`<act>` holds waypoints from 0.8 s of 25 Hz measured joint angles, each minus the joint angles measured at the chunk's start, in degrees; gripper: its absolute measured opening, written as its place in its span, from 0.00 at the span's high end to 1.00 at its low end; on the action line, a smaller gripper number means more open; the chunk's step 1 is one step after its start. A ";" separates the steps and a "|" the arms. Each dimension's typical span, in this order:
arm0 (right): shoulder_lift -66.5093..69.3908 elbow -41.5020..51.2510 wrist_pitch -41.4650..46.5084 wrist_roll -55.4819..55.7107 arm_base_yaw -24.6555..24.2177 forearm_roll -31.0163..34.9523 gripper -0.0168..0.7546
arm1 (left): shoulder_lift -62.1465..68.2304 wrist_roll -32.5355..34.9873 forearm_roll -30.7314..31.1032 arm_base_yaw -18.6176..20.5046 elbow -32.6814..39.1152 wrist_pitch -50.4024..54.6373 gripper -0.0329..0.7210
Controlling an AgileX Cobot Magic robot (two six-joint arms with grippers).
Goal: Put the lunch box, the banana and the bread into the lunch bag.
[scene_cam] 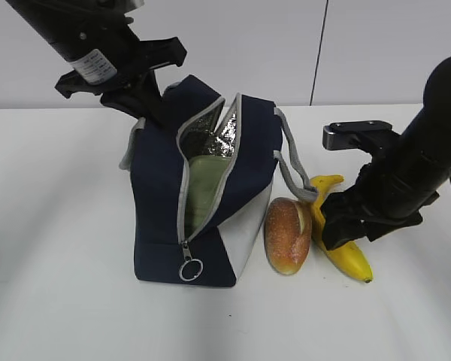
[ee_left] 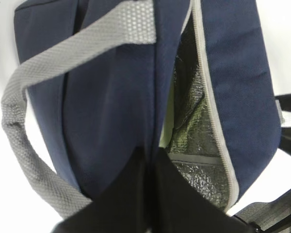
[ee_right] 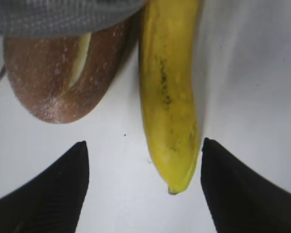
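White tabletop and a pale wall frame the scene: the banana (ee_right: 169, 97) lies on the table just beside the bread (scene_cam: 288, 235), below the right gripper (ee_right: 144, 187), whose jaws are spread wide with nothing between them. They straddle the banana off-centre, so closing may nudge the bread or pinch only the tip. The left gripper (ee_left: 153, 194) is clamped on the lunch bag (scene_cam: 161, 218) top edge, lunch box (scene_cam: 204, 188) inside; a slip would collapse the opening.
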 joint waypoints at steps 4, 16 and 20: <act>3.75 -3.77 -0.09 0.00 0.00 -2.23 0.29 | 0.00 0.02 0.00 0.00 0.00 0.12 0.96; 13.03 -9.72 0.48 0.00 0.00 -4.23 0.30 | 0.00 0.19 0.63 0.00 0.00 0.16 0.96; 13.92 -9.90 0.69 0.00 0.00 -4.21 0.39 | 0.00 0.19 1.07 0.00 0.00 0.16 0.96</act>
